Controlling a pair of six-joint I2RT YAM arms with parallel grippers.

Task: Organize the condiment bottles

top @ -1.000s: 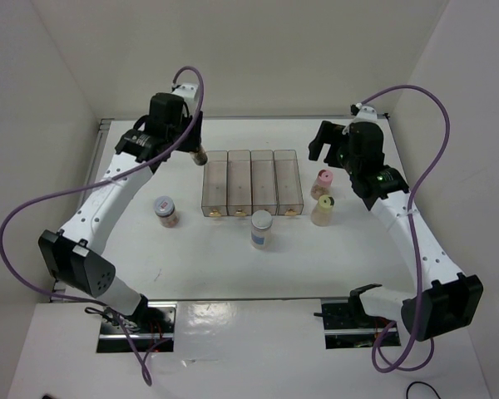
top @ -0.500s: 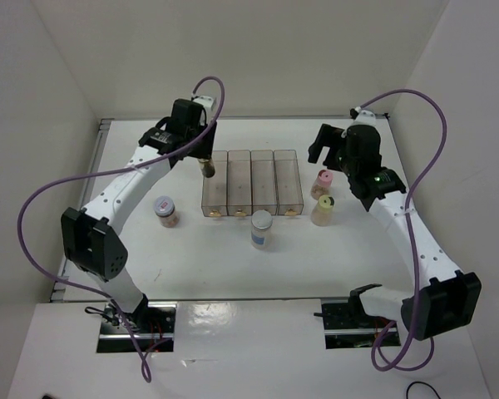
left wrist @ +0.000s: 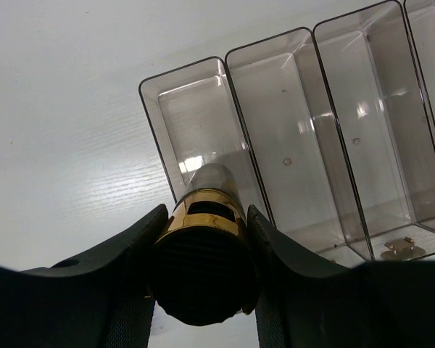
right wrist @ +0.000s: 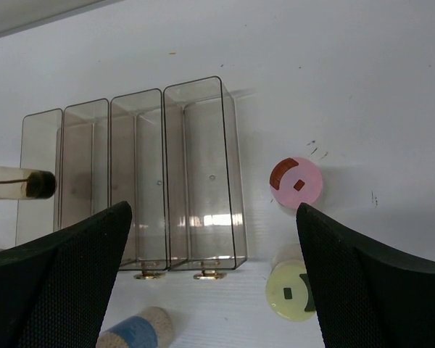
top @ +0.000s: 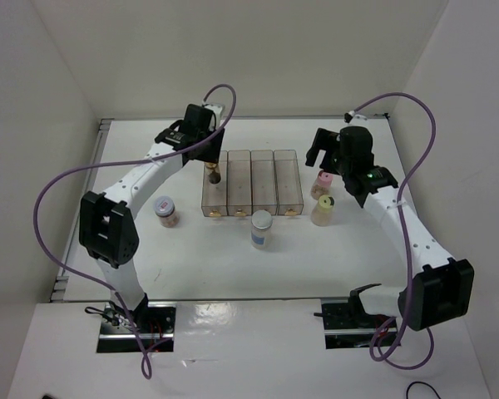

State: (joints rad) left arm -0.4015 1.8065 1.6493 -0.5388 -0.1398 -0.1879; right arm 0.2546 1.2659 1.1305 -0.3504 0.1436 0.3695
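Left tool [left wrist: 205, 226] clamps slim, black-capped amber bottle [left wrist: 206, 279].

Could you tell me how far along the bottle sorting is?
Done: nothing; the tray holds no bottles. In hand: the left gripper holds the amber bottle over the leftmost slot. Left: the lilac jar, blue jar, pink bottle and yellow bottle are outside it.

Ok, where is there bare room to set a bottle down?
The tray has four empty slots; the amber bottle hangs over the leftmost. Bare table between the lilac jar and blue jar, and in front of both. Crowded right of the tray: pink bottle, yellow bottle, right gripper.
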